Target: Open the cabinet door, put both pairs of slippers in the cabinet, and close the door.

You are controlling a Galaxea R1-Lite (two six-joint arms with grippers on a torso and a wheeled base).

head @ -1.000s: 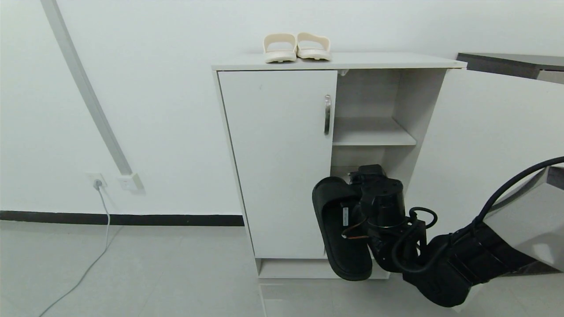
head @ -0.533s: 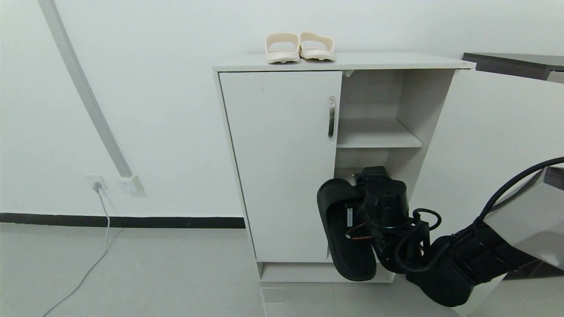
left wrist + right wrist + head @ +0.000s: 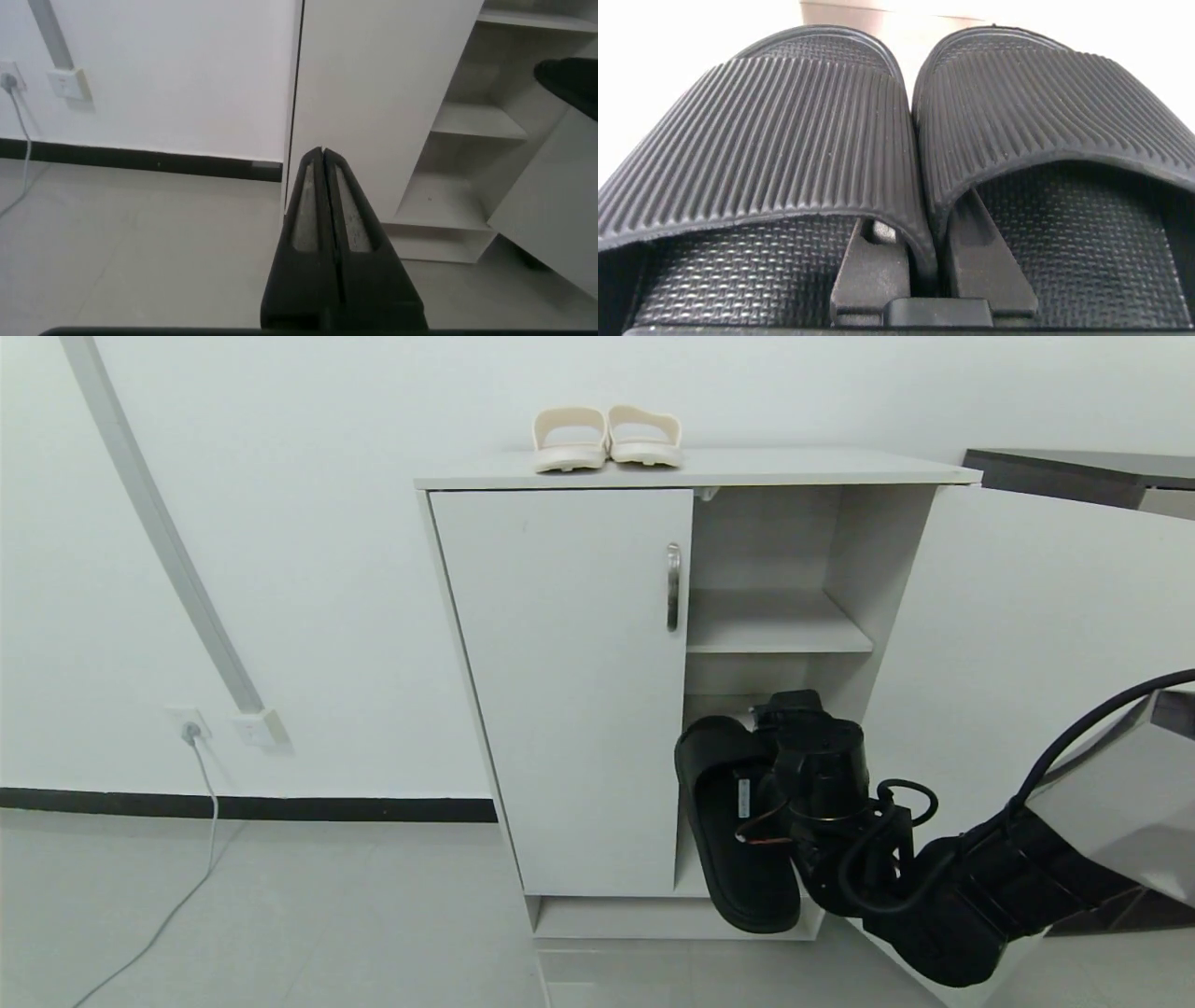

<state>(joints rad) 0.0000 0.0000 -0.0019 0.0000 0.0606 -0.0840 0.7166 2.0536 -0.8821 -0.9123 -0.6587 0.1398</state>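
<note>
Head view: cabinet (image 3: 794, 467) with right door (image 3: 1018, 644) swung wide and left door (image 3: 560, 691) shut, handle (image 3: 672, 586) at its free edge. So the door step looks done and only the right half is accessible.

Beige slippers (image 3: 605, 437) sit side by side on the cabinet top, untouched. That's the second pair to load.

Right gripper (image 3: 773, 784) holds the black slippers (image 3: 742, 831) as one bundle. They are held roughly level in front of the lower compartment, under the shelf (image 3: 775, 625). Probably held toes first to slip through the narrow half-opening. Depth is poor here, but the toes don't look past the front edge yet.

Left wrist view: left gripper (image 3: 323, 187) has jaws pressed together with nothing between them. It's parked low over the floor (image 3: 140, 243), aimed at the cabinet base and well apart from the opening. Looks like it's kept out of the right arm's way. An edge of the black pair shows near the open side.

Right wrist view: both black slippers lie side by side, ribbed straps touching. The fingers (image 3: 870, 275) go one into each slipper under the strap, pinching the two adjoining inner edges together. One pinch carries both, which explains the hold.

My read: the black pair is still outside, being lined up with the opening. The grip is only on thin edges, so a bump on the frame could twist a slipper loose.
</note>
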